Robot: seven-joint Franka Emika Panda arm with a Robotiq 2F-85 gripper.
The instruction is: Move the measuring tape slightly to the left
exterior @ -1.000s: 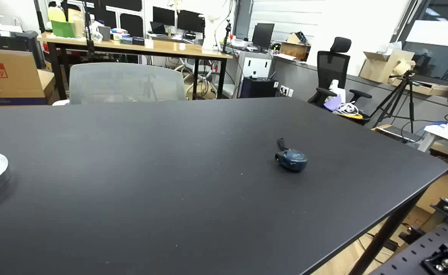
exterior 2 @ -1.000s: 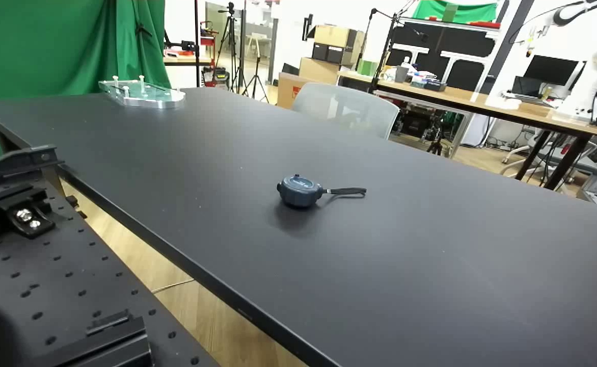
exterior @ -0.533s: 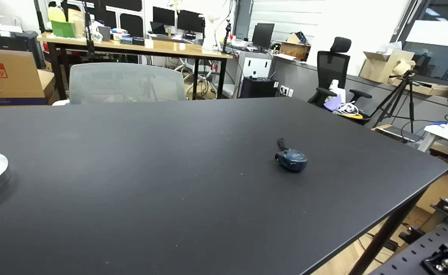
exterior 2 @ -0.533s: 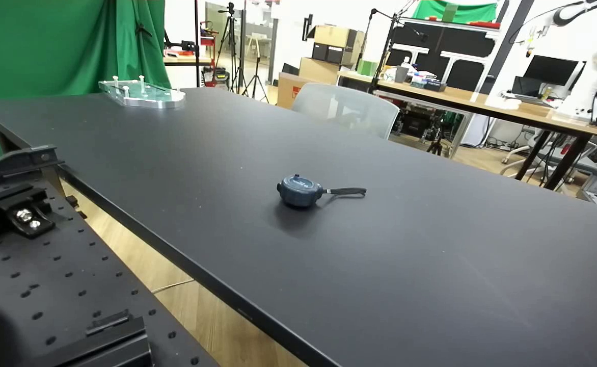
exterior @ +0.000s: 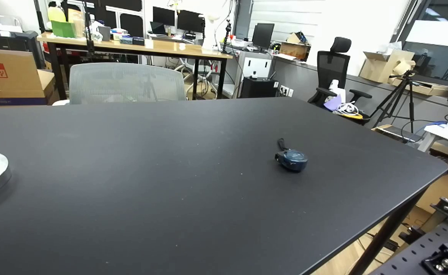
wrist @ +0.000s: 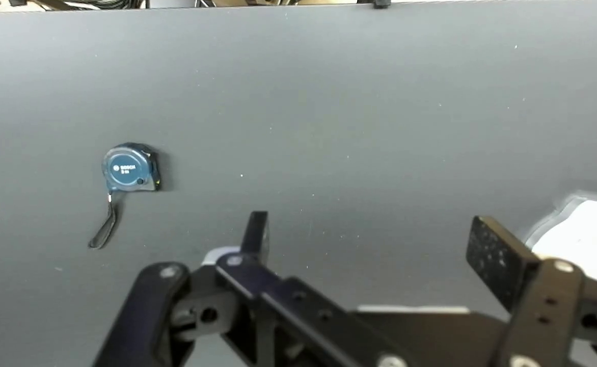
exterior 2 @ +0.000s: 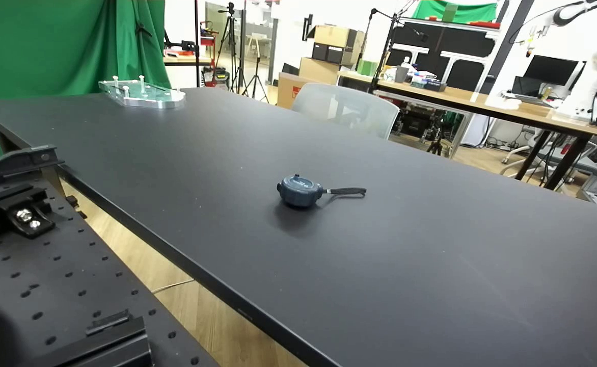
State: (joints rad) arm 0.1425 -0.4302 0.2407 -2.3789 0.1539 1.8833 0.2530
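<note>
The measuring tape, a squat blue-grey case with dark edges and a black wrist strap, lies flat on the dark table. It shows in both exterior views [exterior: 292, 159] [exterior 2: 300, 190], where nothing touches it. In the wrist view the measuring tape [wrist: 127, 171] lies left of and beyond the fingers, its strap pointing down the picture. My gripper [wrist: 370, 224] is wide open, with only bare table seen between its fingertips. The gripper is out of both exterior views.
The dark table [exterior: 151, 214] fills most of the space. A clear plate with upright pegs [exterior 2: 143, 96] stands at its far end; its bright edge shows in the wrist view [wrist: 586, 234]. A black perforated mount [exterior 2: 69, 290] lies beside the table edge. A grey chair [exterior: 126, 84] stands behind.
</note>
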